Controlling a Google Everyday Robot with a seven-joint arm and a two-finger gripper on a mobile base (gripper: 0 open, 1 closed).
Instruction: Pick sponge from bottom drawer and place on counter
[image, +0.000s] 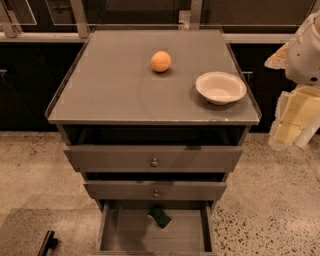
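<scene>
The sponge (159, 218), dark green on top with a pale yellow edge, lies at the back middle of the bottom drawer (120, 235), which is pulled open. The counter (115, 90) is the grey-brown top of the cabinet. My arm hangs at the right edge of the camera view, beside the cabinet. Its gripper (290, 125) is the pale yellow part, level with the counter's front right corner. It is far from the sponge and holds nothing that I can see.
A round orange (161, 61) sits at the back middle of the counter. A white bowl (220, 87) stands near its right edge. Two knobbed drawers (154, 159) above the bottom one stand slightly open. A dark object (47, 243) lies on the floor at the lower left.
</scene>
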